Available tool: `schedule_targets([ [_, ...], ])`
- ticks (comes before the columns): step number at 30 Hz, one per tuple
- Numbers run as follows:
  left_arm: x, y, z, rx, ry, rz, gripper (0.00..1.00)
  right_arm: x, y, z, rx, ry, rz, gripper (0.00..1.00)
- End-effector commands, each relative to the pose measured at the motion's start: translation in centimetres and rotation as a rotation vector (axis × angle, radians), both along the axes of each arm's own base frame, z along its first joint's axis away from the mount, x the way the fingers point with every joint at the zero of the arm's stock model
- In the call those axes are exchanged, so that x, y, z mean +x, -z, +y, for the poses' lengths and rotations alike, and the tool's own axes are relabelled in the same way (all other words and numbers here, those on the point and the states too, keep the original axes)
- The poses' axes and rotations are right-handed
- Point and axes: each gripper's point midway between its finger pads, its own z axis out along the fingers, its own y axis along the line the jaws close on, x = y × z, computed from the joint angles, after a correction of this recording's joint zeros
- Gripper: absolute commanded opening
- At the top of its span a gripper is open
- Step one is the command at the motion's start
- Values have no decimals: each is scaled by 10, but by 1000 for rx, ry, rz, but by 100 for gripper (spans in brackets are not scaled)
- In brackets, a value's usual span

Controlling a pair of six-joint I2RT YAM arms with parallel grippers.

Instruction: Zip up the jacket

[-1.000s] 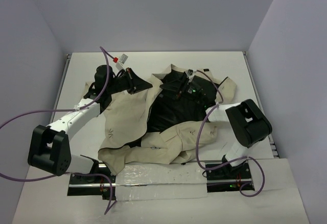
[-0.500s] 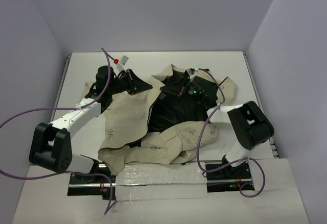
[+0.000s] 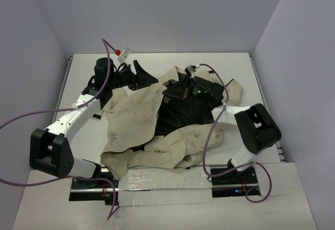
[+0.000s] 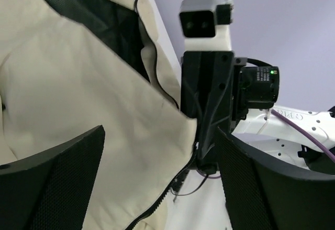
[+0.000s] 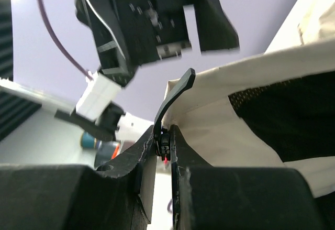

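Zip pull on jacket (image 5: 251, 83) hidden w/in right pincer (image 5: 165, 138).

Beyond the jacket (image 3: 131, 115) the counter (image 3: 235, 65) lay bare and passable; at the jacket's far edge my right tool (image 3: 171, 90) stood directly before my left tool (image 3: 146, 79).

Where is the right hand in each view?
Top external: right hand at centre, on the jacket front.
Left wrist: centre-right, pointing down, pinching the beige edge.
Right wrist: bottom centre, shut on that edge.
Shared landmark: the jacket's pinched beige edge.
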Motion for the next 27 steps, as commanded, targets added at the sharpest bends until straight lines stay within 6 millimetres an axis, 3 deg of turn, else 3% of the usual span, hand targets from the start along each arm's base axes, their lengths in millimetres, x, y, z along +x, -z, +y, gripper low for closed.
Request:
schedule_targets([
  [1, -5, -35, 0, -11, 48, -121, 89, -22, -31, -3, 27, -88, -212, 0],
  [5, -18, -47, -8, -77, 147, -152, 87, -29, -34, -4, 18, -120, -235, 0],
  [11, -24, -33, -23, -68, 222, -108, 76, -30, -38, -4, 16, -131, -248, 0],
  [21, -42, -33, -47, -97, 302, -92, 56, -26, -38, -2, 12, -127, -237, 0],
  [27, -47, -35, -54, -106, 317, -88, 31, -24, -35, -1, 2, -125, -226, 0],
])
